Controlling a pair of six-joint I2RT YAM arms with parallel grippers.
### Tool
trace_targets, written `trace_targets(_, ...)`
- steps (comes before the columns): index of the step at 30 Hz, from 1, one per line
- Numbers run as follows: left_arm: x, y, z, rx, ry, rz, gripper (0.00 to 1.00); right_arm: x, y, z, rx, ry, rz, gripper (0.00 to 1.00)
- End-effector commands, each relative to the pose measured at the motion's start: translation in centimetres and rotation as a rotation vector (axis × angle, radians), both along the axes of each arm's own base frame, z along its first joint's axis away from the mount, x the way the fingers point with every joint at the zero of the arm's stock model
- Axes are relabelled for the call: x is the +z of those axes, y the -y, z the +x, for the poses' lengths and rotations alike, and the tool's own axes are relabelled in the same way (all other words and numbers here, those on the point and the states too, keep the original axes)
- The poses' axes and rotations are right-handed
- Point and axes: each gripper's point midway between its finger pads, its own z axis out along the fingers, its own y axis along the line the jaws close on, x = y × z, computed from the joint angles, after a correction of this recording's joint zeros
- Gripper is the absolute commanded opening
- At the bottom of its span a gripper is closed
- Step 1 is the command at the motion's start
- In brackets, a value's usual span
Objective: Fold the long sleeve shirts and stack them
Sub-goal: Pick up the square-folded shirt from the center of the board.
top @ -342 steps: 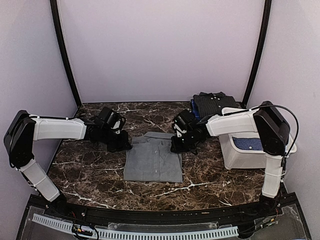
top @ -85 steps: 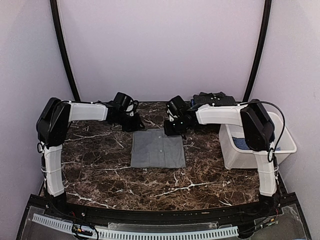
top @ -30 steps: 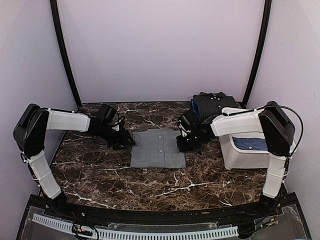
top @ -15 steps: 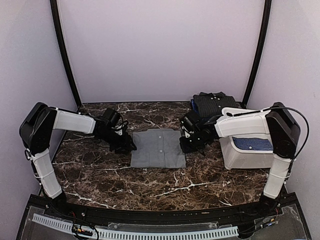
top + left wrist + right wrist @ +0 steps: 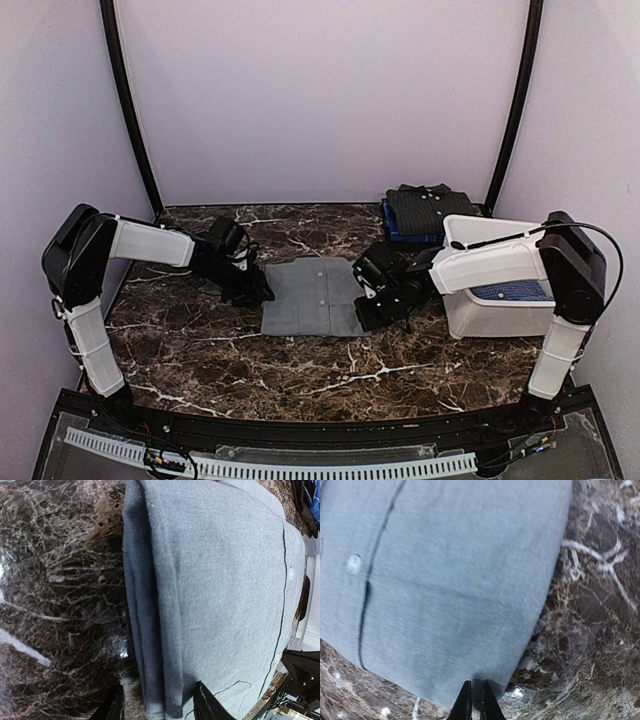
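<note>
Top view: the folded grey shirt [image 5: 313,297] lies at the middle of the bench [image 5: 180,340]. The left fingers [image 5: 258,291] are at its left edge, the right fingers [image 5: 366,316] at its near right corner.

Left wrist: fingers part-open astride the layered edge, gripping nothing.

Right wrist: fingers all but together at the hem; whether cloth is pinched, I cannot tell.

FREE: near strip and left side of dark marble tabletop [image 5: 190,350] | BLOCKED centre: folded plain grey button-front shirt [image 5: 313,297], left gripper [image 5: 157,707] and right gripper [image 5: 474,702] at its 2 side edges | BLOCKED right: white plastic tub [image 5: 495,318] | BLOCKED back right: stack of dark folded shirts [image 5: 425,208]
</note>
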Motion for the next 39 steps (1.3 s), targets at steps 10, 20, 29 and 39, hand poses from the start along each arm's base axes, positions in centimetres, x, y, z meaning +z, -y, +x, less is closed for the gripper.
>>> trace_targets(10, -1.0, 0.5, -0.7, -0.002, -0.052, 0.011, 0.41, -3.2, 1.0, -2.5, -0.013, -0.078, -0.013, 0.06)
trace_targets(20, -2.1, 1.2, -1.9, 0.005, -0.108, 0.01, 0.25, -0.2, -0.3, -1.2, -0.017, -0.016, 0.039, 0.11)
trace_targets(29, -0.2, 2.0, -0.5, -0.006, -0.072, -0.033, 0.0, 4.4, -1.8, 1.9, -0.051, 0.094, 0.129, 0.17)
trace_targets(39, 3.4, -2.1, -0.9, -0.075, -0.023, 0.05, 0.0, 6.7, -4.2, 5.1, -0.05, 0.15, 0.196, 0.15)
